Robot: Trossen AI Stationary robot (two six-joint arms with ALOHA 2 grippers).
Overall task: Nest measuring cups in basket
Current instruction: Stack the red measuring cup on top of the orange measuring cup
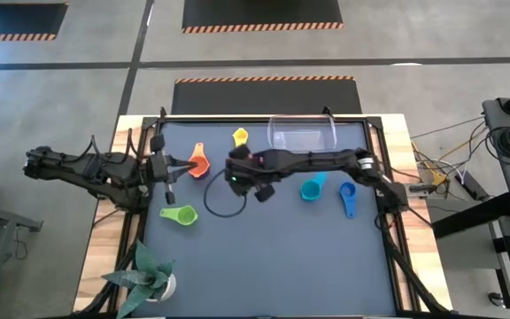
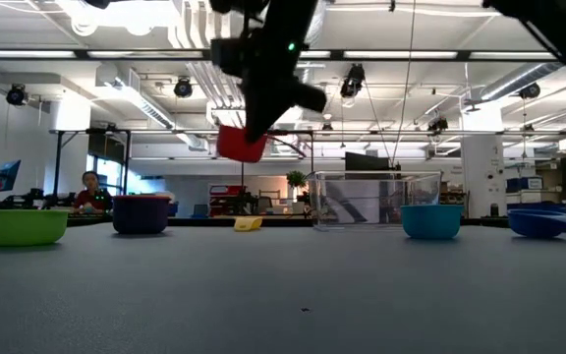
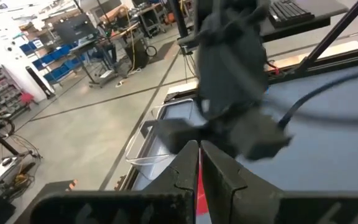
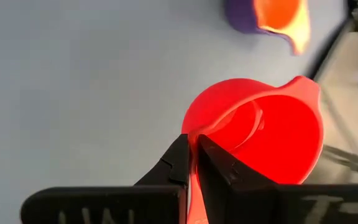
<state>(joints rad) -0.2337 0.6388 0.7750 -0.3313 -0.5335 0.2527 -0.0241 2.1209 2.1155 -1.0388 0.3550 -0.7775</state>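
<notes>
My right gripper point(image 1: 237, 171) point(image 4: 193, 146) reaches over the table's middle and is shut on the red cup point(image 2: 241, 144) point(image 4: 260, 130), which its own body hides in the high view. An orange cup sits nested in the purple one point(image 1: 199, 166) point(image 4: 269, 18). The green point(image 1: 180, 214), yellow point(image 1: 240, 136), cyan point(image 1: 312, 188) and blue point(image 1: 347, 197) cups rest on the mat, as does the clear basket point(image 1: 302, 133) point(image 2: 374, 200) at the far edge. My left gripper point(image 1: 168, 170) point(image 3: 198, 152) hovers shut just left of the orange cup. My right gripper pinches the red cup's flat handle point(image 4: 194, 177) between its two fingers, coming down from above at a slant. The cup is lifted clear of the table, roughly upright with its mouth up. My left gripper shows a red sliver in the slit between its fingers point(image 3: 182, 165); whether it touches anything I cannot tell.
A dark cable loop point(image 1: 221, 200) hangs from the right gripper. A potted plant point(image 1: 149, 276) stands at the near left corner. The near half of the mat point(image 1: 282, 266) is bare. A person point(image 2: 88, 192) sits far off in the room.
</notes>
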